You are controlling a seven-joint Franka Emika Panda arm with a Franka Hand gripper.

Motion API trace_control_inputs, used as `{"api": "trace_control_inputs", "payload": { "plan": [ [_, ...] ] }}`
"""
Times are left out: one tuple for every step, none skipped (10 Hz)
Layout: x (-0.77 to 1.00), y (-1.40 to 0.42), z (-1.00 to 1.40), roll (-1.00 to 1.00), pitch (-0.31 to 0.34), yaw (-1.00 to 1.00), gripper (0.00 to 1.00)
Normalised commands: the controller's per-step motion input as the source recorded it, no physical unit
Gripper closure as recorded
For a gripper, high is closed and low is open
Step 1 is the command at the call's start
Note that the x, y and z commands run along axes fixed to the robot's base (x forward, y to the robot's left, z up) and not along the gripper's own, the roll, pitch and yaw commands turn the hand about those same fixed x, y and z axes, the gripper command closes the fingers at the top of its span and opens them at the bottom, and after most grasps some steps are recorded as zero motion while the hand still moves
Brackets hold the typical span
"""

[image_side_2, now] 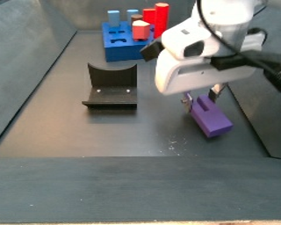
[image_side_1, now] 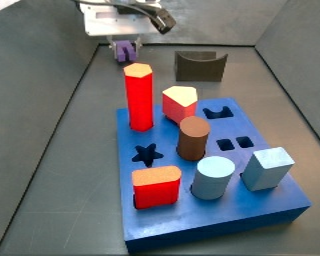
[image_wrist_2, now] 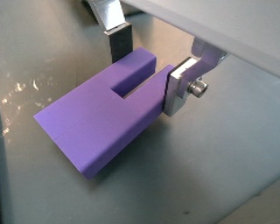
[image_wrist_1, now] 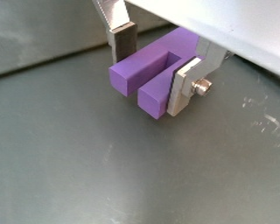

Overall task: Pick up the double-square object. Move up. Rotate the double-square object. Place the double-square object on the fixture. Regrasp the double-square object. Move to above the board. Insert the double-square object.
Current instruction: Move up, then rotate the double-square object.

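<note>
My jaws stand one on each side of the double-square object [image_wrist_1: 149,80], and my gripper [image_wrist_2: 152,63] seems closed on it, the pads touching its upper end. The block's far end is on the floor or just above it. I judge this as the pick-up step; next I must lift straight up, away from the fixture [image_side_2: 110,86].

The gripper [image_wrist_1: 157,68] hung low over the floor, pointing down, its white wrist housing above it in a side view [image_side_2: 207,48]. In both wrist views its two flat silver fingers [image_wrist_2: 181,86] stood on either side of the purple block [image_wrist_2: 101,118], their dark pads against its sides, clamped on its notched end. In a side view the gripper [image_side_1: 123,40] sat at the far end of the enclosure.
</note>
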Motion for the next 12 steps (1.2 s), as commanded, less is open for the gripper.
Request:
{"api": "trace_control_inputs", "payload": {
  "plan": [
    [-0.03, -0.02, 0.75, 0.00, 0.083, 0.00, 1.00],
    [-0.02, 0.00, 0.63, 0.02, 0.087, -0.01, 1.00],
    [-0.02, 0.01, 0.50, 0.04, 0.086, -0.01, 1.00],
    [-0.02, 0.01, 0.33, 0.06, 0.081, -0.02, 1.00],
    [-0.03, 0.01, 0.20, 0.08, 0.077, -0.02, 1.00],
    [0.29, -0.20, 0.00, 0.00, 0.000, 0.00, 1.00],
    [0.32, -0.20, -0.10, 0.01, -0.015, 0.01, 1.00],
    [0.24, -0.13, -0.13, 0.01, 0.007, 0.03, 1.00],
    [0.00, 0.00, 0.00, 0.00, 0.000, -1.00, 1.00],
    [-0.07, 0.04, 0.04, 0.00, -0.001, -1.00, 1.00],
    [-0.07, 0.04, 0.05, 0.00, -0.001, -1.00, 1.00],
    [-0.05, 0.02, 0.05, 0.00, -0.001, -1.00, 1.00]
  ]
}}
